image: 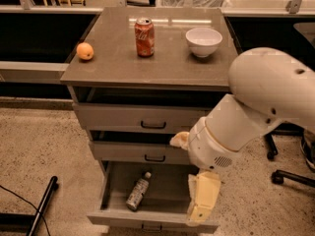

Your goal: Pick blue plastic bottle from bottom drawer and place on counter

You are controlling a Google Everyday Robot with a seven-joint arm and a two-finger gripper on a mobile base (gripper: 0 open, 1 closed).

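- Foreground: the bottom drawer (147, 219), deepest of the three grey cabinet drawers, stands wide open, its front edge nearest the camera.
- Over that drawer's front right corner hangs the cream-coloured gripper (203, 200), at the end of a bulky white arm (256, 107) that reaches in from the right. Whether the gripper is apart or together I cannot tell, but the bottle is not in it.
- On the drawer floor, left of centre and toward the front edge, lies the blue plastic bottle (138, 191), slim, translucent and greyish with a pale label, on its side. Its long axis runs roughly front to back. The small cap points toward the drawer's back and a little right, and the base toward the front left corner.
- The bottle lies left of the gripper in the camera view, near it but apart, and lower. By my judgement the next move calls for a shift leftward across the drawer and a descent, with the grasp set across the bottle's narrow body, not along it.
- Above and behind are the middle drawer (142, 154) and the top drawer (123, 118), both shallower, each with a dark handle.
- Farthest is the counter (167, 65), a flat grey-brown top. A round orange fruit (85, 51) sits at its left edge, a red soda can (144, 37) near the middle, and a white bowl (204, 41) toward the right edge. Bare surface shows along the front edge.
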